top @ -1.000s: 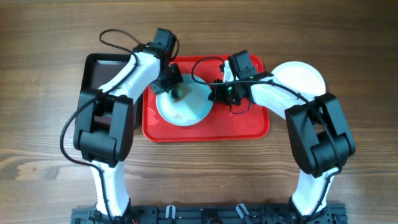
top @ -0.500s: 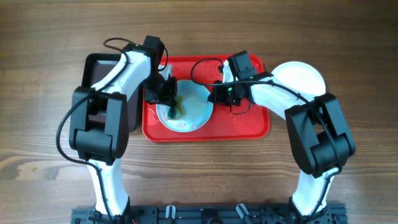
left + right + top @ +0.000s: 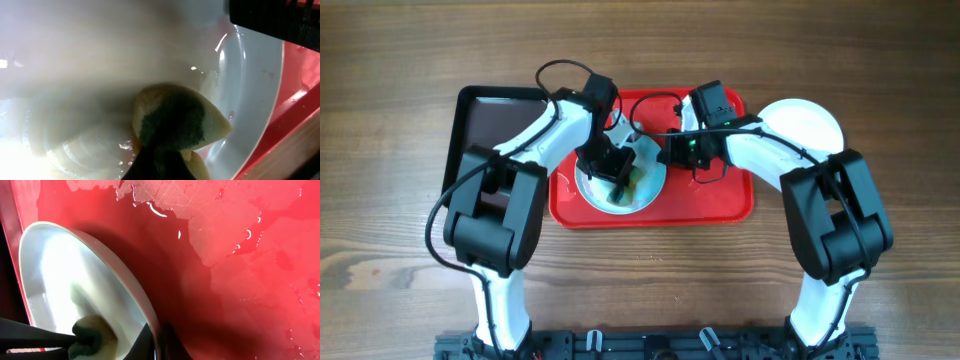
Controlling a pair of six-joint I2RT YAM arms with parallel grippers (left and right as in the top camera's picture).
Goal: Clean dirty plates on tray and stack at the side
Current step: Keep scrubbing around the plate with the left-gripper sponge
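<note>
A pale mint-white plate point(image 3: 603, 188) lies on the red tray point(image 3: 720, 200). My left gripper point(image 3: 620, 172) is shut on a yellow sponge with a green face point(image 3: 630, 185) and presses it onto the plate's wet centre. The left wrist view shows the sponge point(image 3: 175, 122) against the plate point(image 3: 250, 90), held by the gripper point(image 3: 165, 162). My right gripper point(image 3: 670, 152) is shut on the plate's right rim. In the right wrist view the gripper point(image 3: 157, 342) pinches the rim of the plate point(image 3: 65, 280), which lies flat on the tray point(image 3: 240, 255). A clean plate point(image 3: 805, 125) lies on the table to the right.
A black tray point(image 3: 485, 110) lies left of the red tray, partly under my left arm. The red tray's floor is wet with water patches point(image 3: 200, 210). Bare wooden table point(image 3: 640, 290) surrounds both trays.
My left gripper has swept the sponge from the plate's left side across to its centre-right. The right gripper and the plate's rim have stayed in place.
</note>
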